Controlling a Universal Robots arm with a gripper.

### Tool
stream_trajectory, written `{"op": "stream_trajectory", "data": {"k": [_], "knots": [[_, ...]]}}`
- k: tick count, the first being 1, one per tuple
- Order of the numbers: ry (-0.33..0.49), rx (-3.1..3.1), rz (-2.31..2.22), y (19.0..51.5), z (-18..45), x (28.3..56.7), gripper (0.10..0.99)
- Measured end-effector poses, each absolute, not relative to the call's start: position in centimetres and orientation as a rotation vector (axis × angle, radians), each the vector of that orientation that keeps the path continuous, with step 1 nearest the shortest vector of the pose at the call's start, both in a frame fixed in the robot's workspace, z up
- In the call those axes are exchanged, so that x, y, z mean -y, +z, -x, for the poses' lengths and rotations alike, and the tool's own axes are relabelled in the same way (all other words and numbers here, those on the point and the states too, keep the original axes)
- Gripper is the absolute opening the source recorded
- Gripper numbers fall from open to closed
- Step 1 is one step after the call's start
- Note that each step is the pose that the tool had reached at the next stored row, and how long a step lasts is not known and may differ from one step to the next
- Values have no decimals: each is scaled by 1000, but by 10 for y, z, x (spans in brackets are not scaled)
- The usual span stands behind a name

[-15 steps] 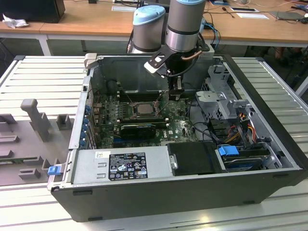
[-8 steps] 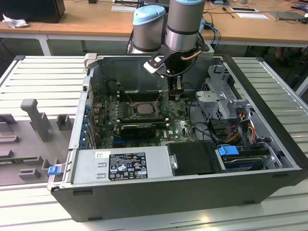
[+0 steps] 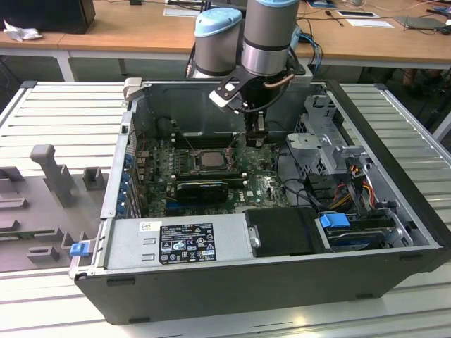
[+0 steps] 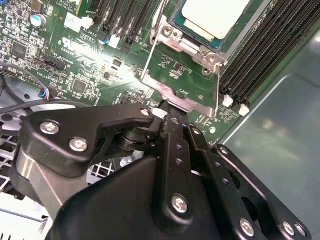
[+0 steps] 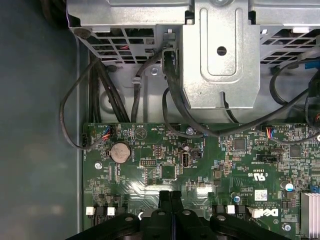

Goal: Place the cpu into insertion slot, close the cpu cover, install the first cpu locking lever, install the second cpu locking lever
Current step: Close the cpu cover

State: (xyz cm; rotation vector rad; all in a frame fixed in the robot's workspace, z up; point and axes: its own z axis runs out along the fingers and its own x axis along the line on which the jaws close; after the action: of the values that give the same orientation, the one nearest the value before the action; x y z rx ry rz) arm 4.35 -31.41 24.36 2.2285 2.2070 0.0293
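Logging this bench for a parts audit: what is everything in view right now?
cpu: one, pale silver, seated in the insertion slot.
cpu cover: one, silver frame, open, off the cpu.
memory slots: several, black, flanking the insertion slot.
motherboard: one, green, inside the case.
expansion card: one, black, beside the insertion slot.
power supply: one, silver, along the case's near side.
case: one, black, on the slatted grey table.
gripper: one, black, jaws together, tip at the cpu cover's edge.
arm: one, grey and blue, above the case.
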Motion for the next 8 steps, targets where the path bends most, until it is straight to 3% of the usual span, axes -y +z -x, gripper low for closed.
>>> {"op": "stream_trajectory", "data": {"k": [8], "knots": [[29, -2207, -2228, 244, -42, 314, 106]]}}
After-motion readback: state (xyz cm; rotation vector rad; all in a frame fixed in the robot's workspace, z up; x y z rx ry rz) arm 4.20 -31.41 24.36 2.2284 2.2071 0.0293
